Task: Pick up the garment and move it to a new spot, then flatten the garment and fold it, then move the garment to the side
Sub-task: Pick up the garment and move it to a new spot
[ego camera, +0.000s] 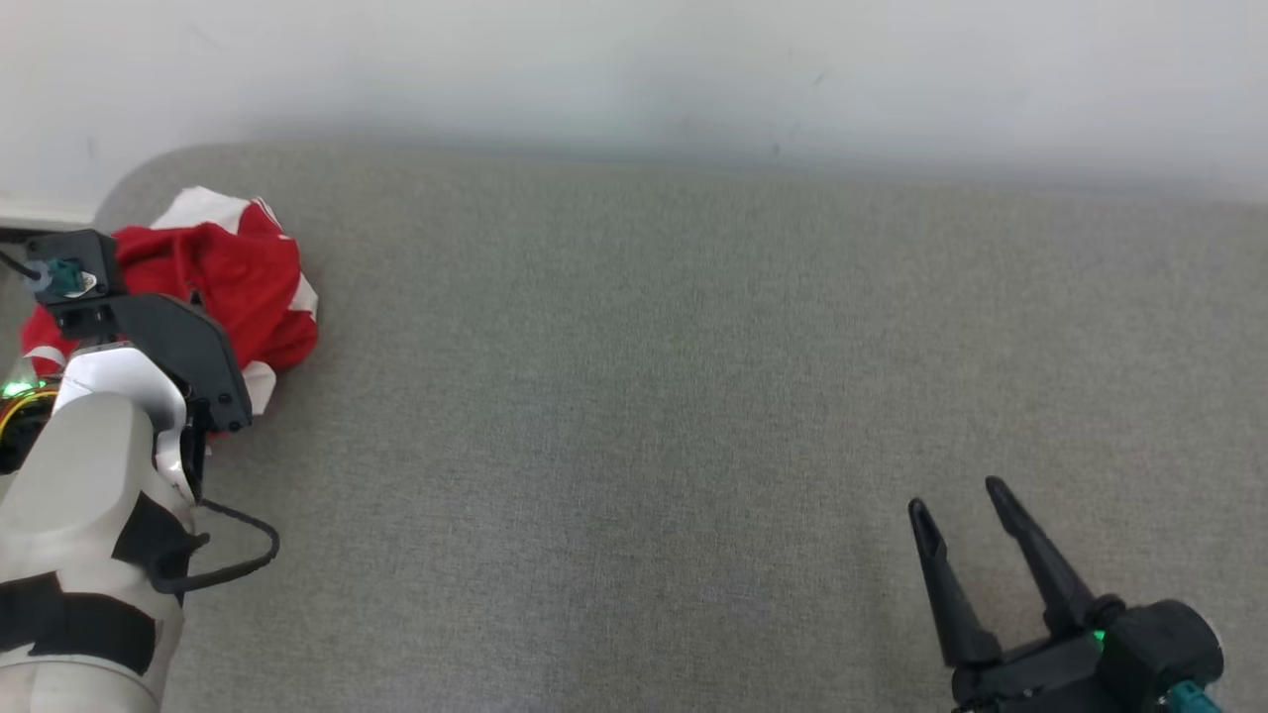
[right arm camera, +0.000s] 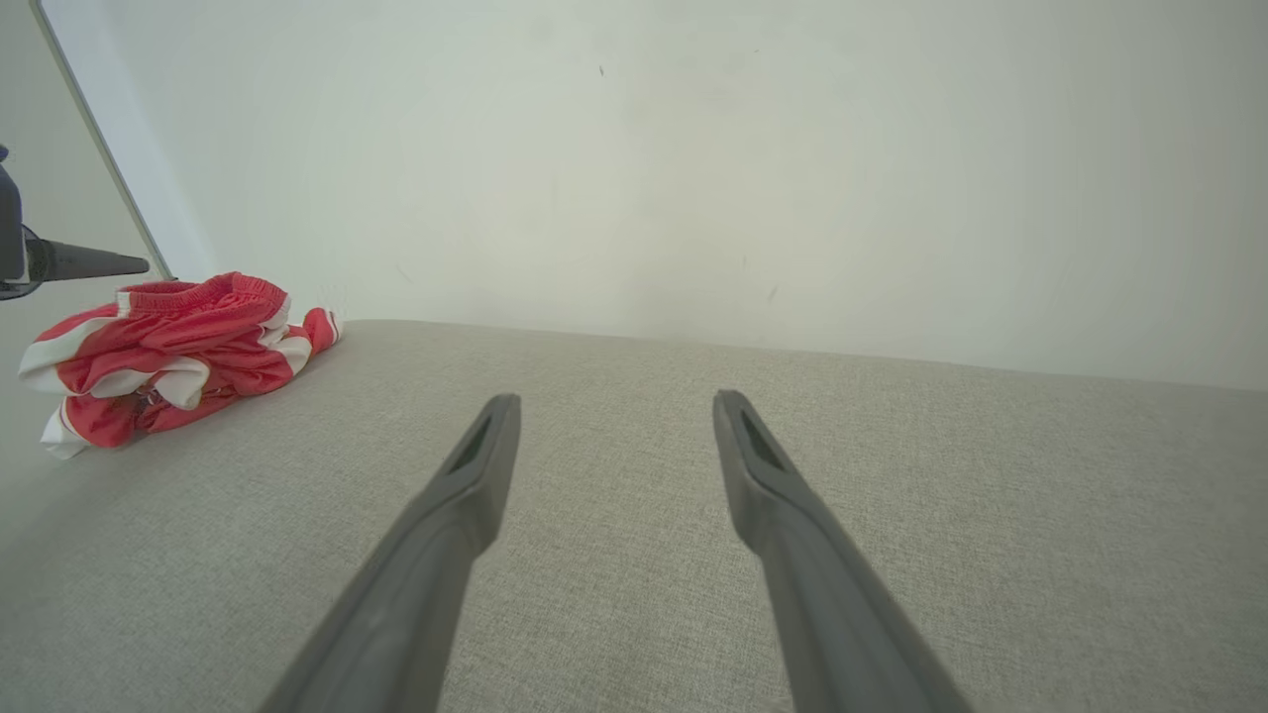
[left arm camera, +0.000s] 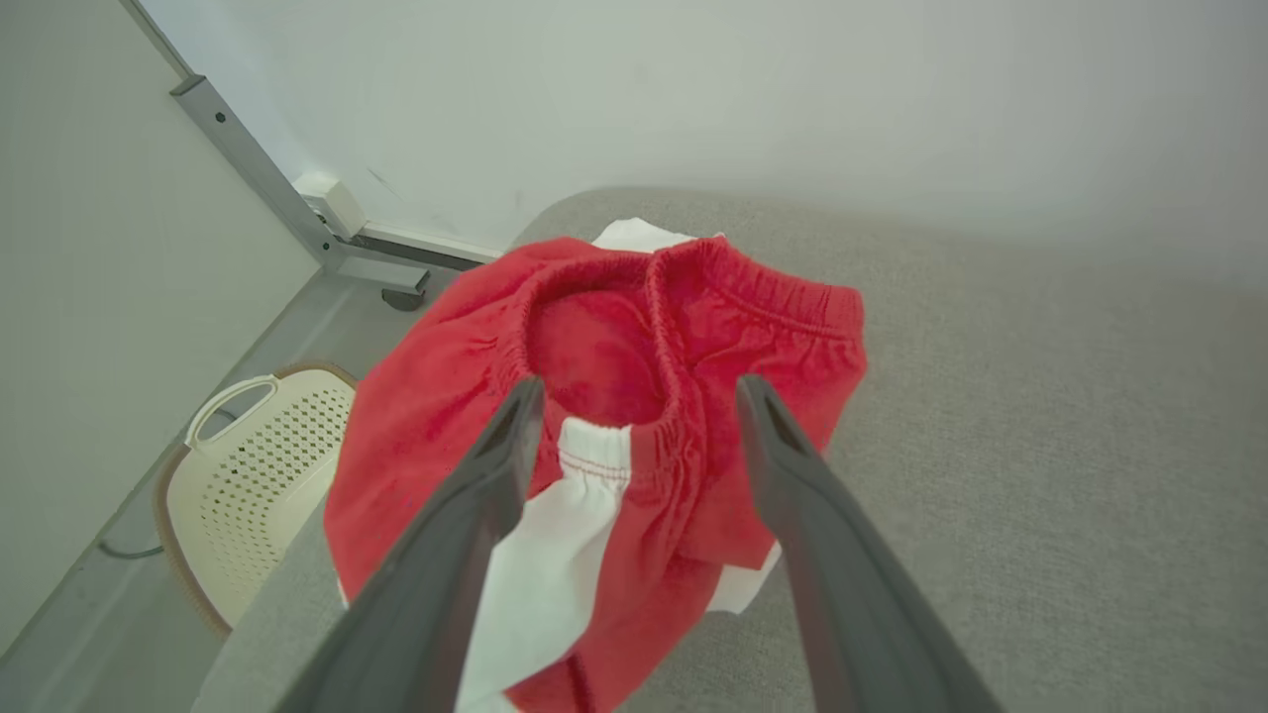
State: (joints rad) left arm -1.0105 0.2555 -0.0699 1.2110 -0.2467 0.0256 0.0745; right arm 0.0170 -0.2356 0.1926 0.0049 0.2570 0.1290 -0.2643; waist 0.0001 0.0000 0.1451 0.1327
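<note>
The broad grey counter (ego camera: 693,396), covered in a tight woven fabric with a rounded corner, lies mostly bare under and ahead of the right fingers (right arm camera: 446,535). These stand spread and hold nothing, well apart from the work.

The red and white soft knit garment (ego camera: 238,277) sits in a bunched heap at the counter's rounded corner, directly beneath and between the left fingers (left arm camera: 466,535). They are parted and released, straddling the heap rather than pinching it; whether their tips brush the cloth I cannot tell.

Judged from this, the task is at an early stage: the garment is crumpled, neither flattened nor folded, so spreading, folding and the final move aside all look to be left.

Beyond the counter's edge, to the left of the left fingers, a cream perforated plastic laundry basket (left arm camera: 267,465) stands on the floor.

The gathered, ribbed elastic waistband (left arm camera: 753,287) gapes open just past the left fingertips, and a smooth white side panel (left arm camera: 555,555) with red stitching hangs between them.
</note>
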